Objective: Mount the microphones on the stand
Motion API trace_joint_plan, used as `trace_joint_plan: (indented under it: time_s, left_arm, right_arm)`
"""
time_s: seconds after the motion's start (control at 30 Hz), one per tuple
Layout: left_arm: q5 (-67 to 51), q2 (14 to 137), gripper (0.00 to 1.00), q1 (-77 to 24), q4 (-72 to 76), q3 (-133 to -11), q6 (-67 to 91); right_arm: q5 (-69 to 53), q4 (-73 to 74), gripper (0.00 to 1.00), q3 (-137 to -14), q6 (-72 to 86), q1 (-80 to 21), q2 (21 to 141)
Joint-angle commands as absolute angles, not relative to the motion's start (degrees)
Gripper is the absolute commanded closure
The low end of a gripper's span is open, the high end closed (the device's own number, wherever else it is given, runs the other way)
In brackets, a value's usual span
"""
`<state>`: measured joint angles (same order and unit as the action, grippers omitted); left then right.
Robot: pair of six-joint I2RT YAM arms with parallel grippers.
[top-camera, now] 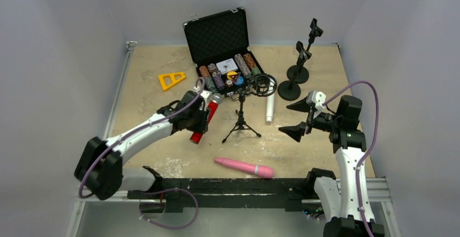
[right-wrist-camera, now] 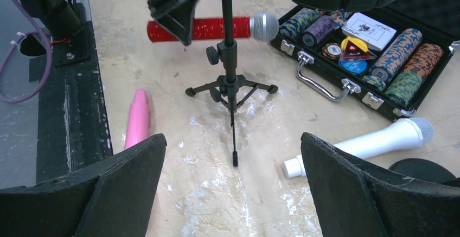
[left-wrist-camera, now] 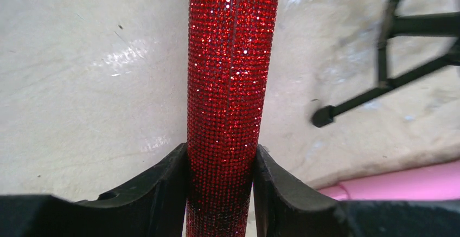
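1. Noted tripod stand (top-camera: pixel 241 119) upright near the middle of the bench (top-camera: pixel 304 150), with a ring-shaped holder (top-camera: pixel 263 84) at its top.
2. Found left pincer (left-wrist-camera: pixel 221 155) pinching the glittery red microphone (left-wrist-camera: pixel 230 79), one finger pressed against each side of the handle.
3. Located that microphone just left of the tripod stand, silver mesh head pointing toward the stand's far side and handle end toward its near side. It is lifted off the bench, not resting on it.
4. Found right pincer (right-wrist-camera: pixel 233 142) spread wide and gripping nothing, positioned to the right of the tripod stand and facing it.
5. Recorded pink microphone (top-camera: pixel 244 167) lying flat on the near side of the tripod stand, apart from its feet.
6. Recorded white microphone (top-camera: pixel 269 108) lying flat just right of the tripod stand, close to one foot but not touching it.
7. Noted open poker chip case (top-camera: pixel 217 33) behind the tripod stand, close to the ring-shaped holder.
8. Noted two round-base stands (top-camera: pixel 289 89) to the far right of the tripod stand, both upright.
9. Noted yellow triangle (top-camera: pixel 171 79) to the far left of the tripod stand, lying flat.
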<state>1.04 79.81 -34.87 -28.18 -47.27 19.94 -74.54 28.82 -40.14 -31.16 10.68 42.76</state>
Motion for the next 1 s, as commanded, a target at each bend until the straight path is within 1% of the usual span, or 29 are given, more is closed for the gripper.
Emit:
trace_joint_plan:
  time_s: [0.0, 0.1, 0.23, 0.37, 0.5, 0.7, 0.87, 0.97]
  left_arm:
    - [-0.37, 65.34, 1.00, -34.52, -27.37, -45.31, 21.41]
    - [-1.98, 55.98, 1.00, -34.46, -28.49, -43.71, 21.12]
    - [-2.72, 44.24, 1.00, -34.26, -30.32, -43.42, 19.75]
    - [-4.98, 36.24, 1.00, -34.25, -30.80, -44.16, 17.66]
    - [-9.97, 30.28, 1.00, -34.20, -29.09, -45.70, 16.00]
    - [-14.88, 26.89, 1.00, -34.24, -27.77, -48.97, 16.00]
    - [-19.65, 28.04, 1.00, -34.25, -25.61, -51.05, 17.84]
    - [-22.05, 30.03, 1.00, -34.28, -25.24, -54.02, 18.35]
  right_arm:
    - [-75.83, 29.72, 0.02, -41.51, -32.49, 11.46, 42.87]
    - [-74.17, 33.26, 0.03, -43.31, -34.02, 12.35, 42.72]
    - [-69.04, 43.85, 0.04, -48.79, -39.89, 12.54, 43.04]
    - [-64.17, 58.26, 0.07, -56.69, -46.47, 12.72, 45.78]
    - [-60.71, 65.23, 0.07, -62.86, -47.55, 13.00, 46.69]
    - [-59.89, 71.41, 0.07, -69.45, -48.00, 12.94, 46.65]
    - [-59.30, 76.24, 0.06, -73.85, -51.46, 13.00, 47.60]
    - [-61.62, 81.36, 0.07, -77.78, -54.95, 12.93, 49.76]
